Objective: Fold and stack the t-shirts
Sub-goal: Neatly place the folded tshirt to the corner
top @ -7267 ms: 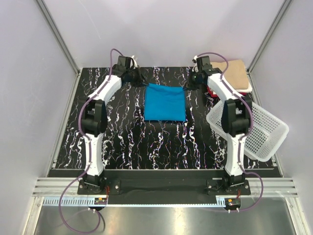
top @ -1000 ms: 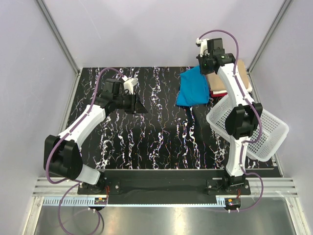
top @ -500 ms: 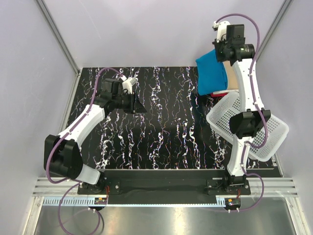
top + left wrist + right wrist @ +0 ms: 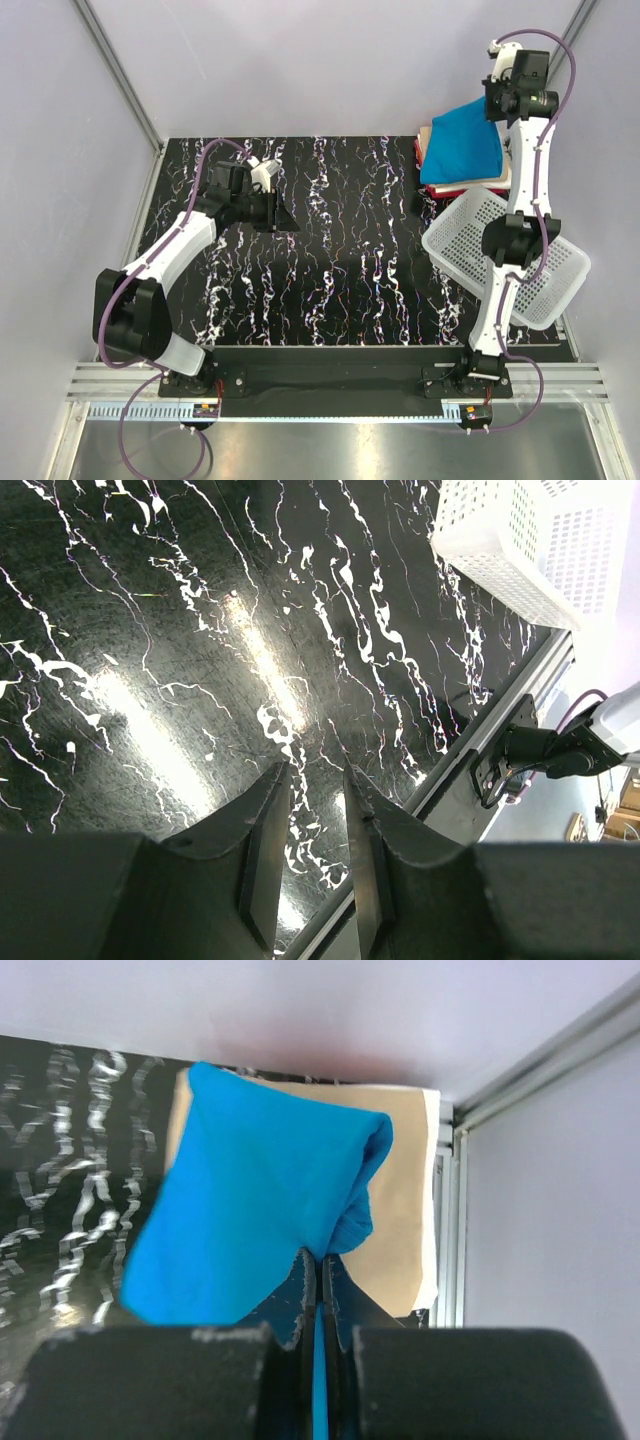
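Observation:
The folded turquoise-blue t-shirt [image 4: 460,142] hangs in the air at the back right corner, pinched by one edge in my right gripper [image 4: 503,108]. In the right wrist view the jaws [image 4: 318,1257] are shut on the blue cloth [image 4: 250,1210], which droops over a tan folded t-shirt [image 4: 405,1210] below. From above, only the stack's pale left and front edges [image 4: 450,189] show under the blue shirt. My left gripper [image 4: 282,218] hovers over the bare table at the back left. Its fingers [image 4: 315,770] stand a little apart with nothing between them.
A white perforated basket [image 4: 535,262] sits tilted at the right edge, just in front of the stack, and also shows as the basket [image 4: 520,530] in the left wrist view. The black marbled tabletop [image 4: 340,250] ends at a metal rail [image 4: 500,730] in front.
My right arm has swung the blue t-shirt up and to the right, from above the table's back middle to over the stack in the corner. The left arm has moved toward the front.

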`<state>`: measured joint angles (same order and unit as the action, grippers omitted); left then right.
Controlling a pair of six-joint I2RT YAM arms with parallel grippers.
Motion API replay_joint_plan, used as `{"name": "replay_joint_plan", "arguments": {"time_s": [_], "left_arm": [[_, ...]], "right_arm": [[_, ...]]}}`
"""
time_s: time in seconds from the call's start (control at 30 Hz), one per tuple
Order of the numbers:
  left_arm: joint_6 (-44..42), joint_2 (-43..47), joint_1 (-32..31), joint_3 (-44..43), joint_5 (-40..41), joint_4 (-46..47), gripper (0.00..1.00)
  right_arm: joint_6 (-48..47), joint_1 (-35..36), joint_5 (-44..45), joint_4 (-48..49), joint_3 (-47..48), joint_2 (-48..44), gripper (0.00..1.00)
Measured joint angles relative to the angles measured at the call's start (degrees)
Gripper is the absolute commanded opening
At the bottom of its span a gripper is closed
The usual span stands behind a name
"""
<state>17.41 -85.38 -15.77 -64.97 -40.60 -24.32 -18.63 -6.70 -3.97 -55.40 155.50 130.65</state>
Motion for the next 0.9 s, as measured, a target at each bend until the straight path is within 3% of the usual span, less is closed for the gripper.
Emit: {"name": "replay_joint_plan", "arguments": {"time_s": [0.33, 0.5, 0.67, 0.9], "left_arm": [[0.13, -0.48, 0.00, 0.70, -0.17, 0.26, 0.33], [0.15, -2.16, 0.00, 0.74, -0.17, 0.46, 0.33], [0.17, -4.02, 0.00, 0.74, -0.37, 0.44, 0.33], [0.17, -4.13, 0.00, 0.74, -0.46, 0.48, 0.33]], "right_arm": [[-0.04, -7.30, -3.19, 11.50, 2.32, 15.52, 0.00], [-0.04, -8.63, -5.99, 14.29, 2.36, 18.36, 0.00], [-0.28, -8.13, -9.70, 17.42, -1.77, 15.12, 0.00], [-1.66, -7.04, -15.96, 26.49, -23.96, -0.76, 0.00]]}}
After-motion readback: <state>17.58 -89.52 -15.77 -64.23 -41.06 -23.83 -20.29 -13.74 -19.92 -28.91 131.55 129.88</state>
